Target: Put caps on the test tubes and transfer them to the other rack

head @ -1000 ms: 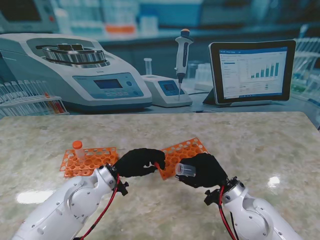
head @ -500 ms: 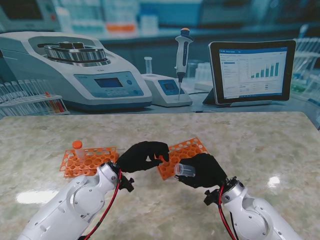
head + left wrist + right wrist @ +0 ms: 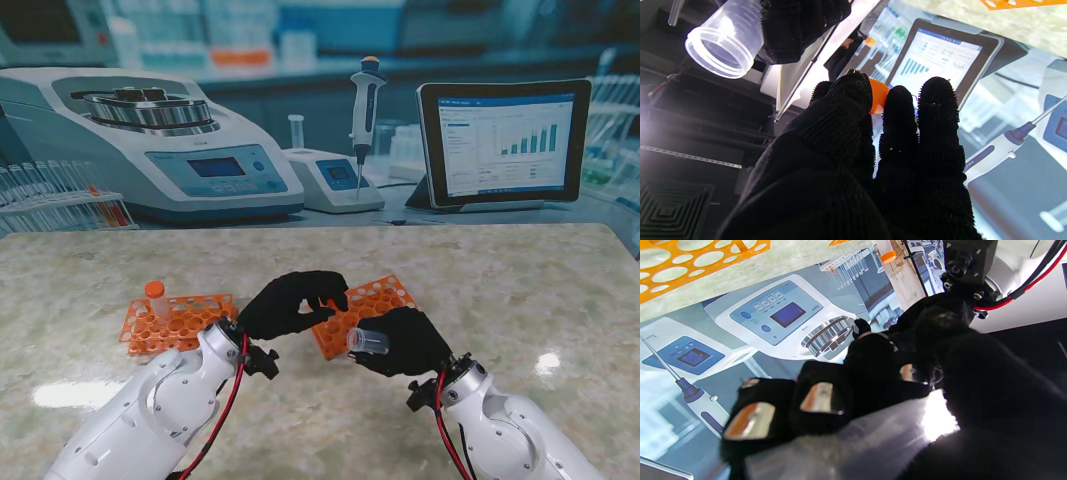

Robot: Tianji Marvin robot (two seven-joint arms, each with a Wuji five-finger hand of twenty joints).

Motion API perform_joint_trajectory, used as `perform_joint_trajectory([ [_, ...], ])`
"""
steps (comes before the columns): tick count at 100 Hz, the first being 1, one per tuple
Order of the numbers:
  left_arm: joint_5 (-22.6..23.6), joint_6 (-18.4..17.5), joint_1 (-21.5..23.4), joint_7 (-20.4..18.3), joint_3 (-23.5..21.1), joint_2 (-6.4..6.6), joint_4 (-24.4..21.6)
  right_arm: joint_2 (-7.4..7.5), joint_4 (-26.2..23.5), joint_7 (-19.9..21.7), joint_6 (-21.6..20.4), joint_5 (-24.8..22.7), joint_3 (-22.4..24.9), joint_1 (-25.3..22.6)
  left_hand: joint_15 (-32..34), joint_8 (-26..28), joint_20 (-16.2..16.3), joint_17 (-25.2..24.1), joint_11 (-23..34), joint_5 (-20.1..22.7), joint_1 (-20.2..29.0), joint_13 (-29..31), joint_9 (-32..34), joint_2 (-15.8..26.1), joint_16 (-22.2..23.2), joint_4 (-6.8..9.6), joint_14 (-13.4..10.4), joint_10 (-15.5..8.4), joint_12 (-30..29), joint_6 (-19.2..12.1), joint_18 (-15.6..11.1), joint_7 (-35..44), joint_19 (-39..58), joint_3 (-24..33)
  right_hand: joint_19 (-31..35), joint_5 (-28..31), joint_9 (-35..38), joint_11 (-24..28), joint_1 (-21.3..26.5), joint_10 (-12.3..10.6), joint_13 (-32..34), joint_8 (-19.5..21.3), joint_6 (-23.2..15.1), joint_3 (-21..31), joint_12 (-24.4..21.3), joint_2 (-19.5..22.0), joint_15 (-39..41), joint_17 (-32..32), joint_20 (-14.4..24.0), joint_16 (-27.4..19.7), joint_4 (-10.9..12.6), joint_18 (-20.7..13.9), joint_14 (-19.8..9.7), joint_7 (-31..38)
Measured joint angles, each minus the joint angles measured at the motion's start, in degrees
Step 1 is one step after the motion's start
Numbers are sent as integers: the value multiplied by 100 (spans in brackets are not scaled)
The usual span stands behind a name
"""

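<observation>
The right hand [image 3: 408,341] is wrapped around a clear tube [image 3: 369,341], fingers curled over its body; the tube lies nearly level, its long axis running across the stand's view, and its open mouth points toward the robot's left, at the left hand [image 3: 292,304]. In the left wrist view the same tube [image 3: 723,40] shows its threaded rim face-on and uncapped, only the far part of its body hidden inside the black glove of the right hand [image 3: 800,26]; in the right wrist view the tube [image 3: 853,446] is a pale blur under the curled fingers [image 3: 821,400].

The left hand pinches an orange cap [image 3: 878,96] between thumb and fingertips, the other fingers held close together; only a sliver of the cap shows past the thumb in the left wrist view, and which way its open side faces cannot be told. Cap and tube mouth are near each other but apart; both hands are raised off the marble table [image 3: 520,270].

2 orange racks lie on the table: the left rack [image 3: 175,320] holds 1 upright tube with an orange cap [image 3: 156,298] at its far left corner; the right rack [image 3: 365,305] lies just behind the 2 hands, partly covered by them, and its visible holes hold nothing.
</observation>
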Motion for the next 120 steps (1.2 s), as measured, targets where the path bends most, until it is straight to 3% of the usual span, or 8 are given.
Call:
perform_joint_trajectory([
  [44, 129, -166, 114, 208, 0, -41, -250, 4, 20, 32, 24, 10, -15, 35, -2, 0, 0, 0, 0, 1, 0, 0, -1, -2, 1, 0, 2, 2, 0, 3, 2, 0, -2, 3, 0, 0, 0, 0, 0, 0, 0, 2, -1, 0, 0, 0, 0, 0, 0, 0, 0, 0, 0, -1],
  [120, 112, -233, 104, 294, 268, -90, -266, 4, 52, 36, 35, 17, -7, 51, -2, 0, 0, 0, 0, 1, 0, 0, -1, -2, 2, 0, 2, 3, -1, 3, 2, 0, -2, 4, 0, 0, 0, -1, 0, 0, 0, 38, -1, 0, 0, 0, 0, 0, 0, 0, 0, 0, 0, -33],
])
